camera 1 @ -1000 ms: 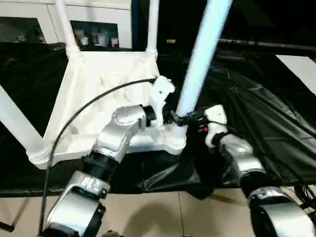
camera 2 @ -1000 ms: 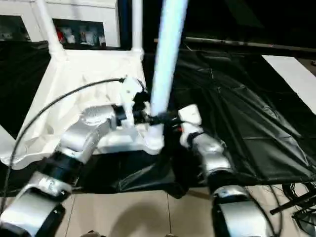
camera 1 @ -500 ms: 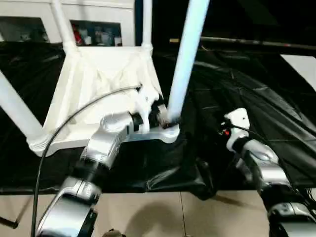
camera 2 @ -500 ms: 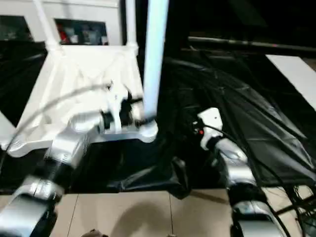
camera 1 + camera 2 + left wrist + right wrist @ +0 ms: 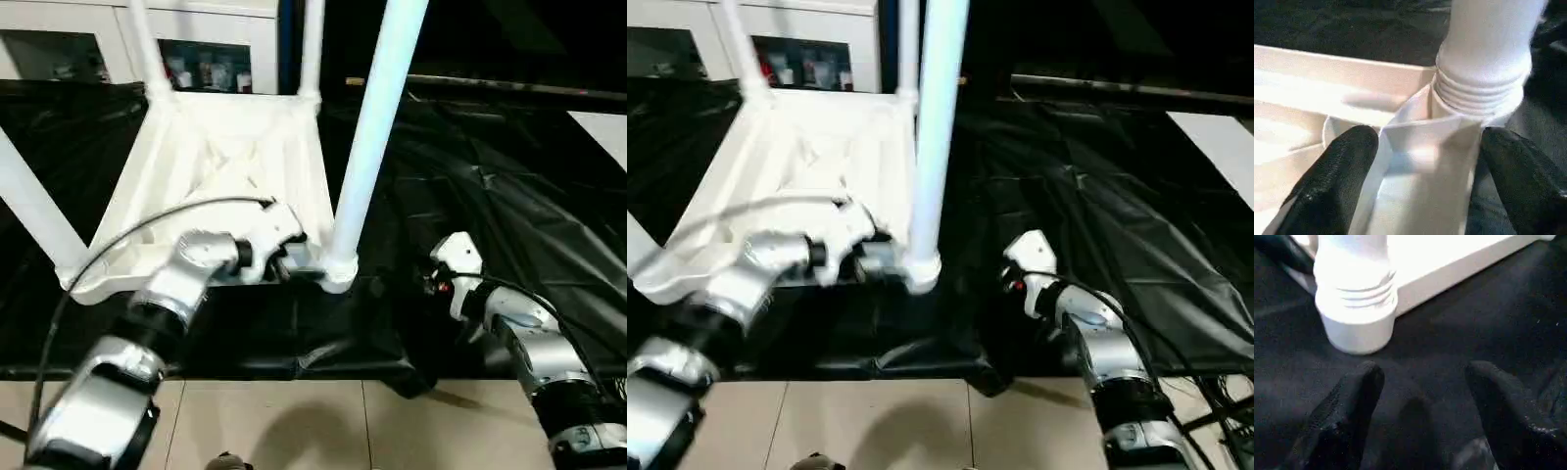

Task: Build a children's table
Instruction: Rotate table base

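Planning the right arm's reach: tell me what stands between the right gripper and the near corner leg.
Nothing visible: bare black cloth lies between the open right gripper and the leg in its corner socket.

Head views: dim room, black cloth (image 5: 509, 196) absorbing most light, with soft grey sheen along its creases to the right of the table (image 5: 235, 157). The white table is the brightest area, its ribbed underside nearly washed out; the nearest leg (image 5: 377, 117) carries a bluish tint. The left arm (image 5: 735, 284) is smeared by motion blur. A soft shadow lies on the floor (image 5: 294, 431) below the cloth edge. Wrist views: fingers (image 5: 1327, 186) close to the lens are out of focus.
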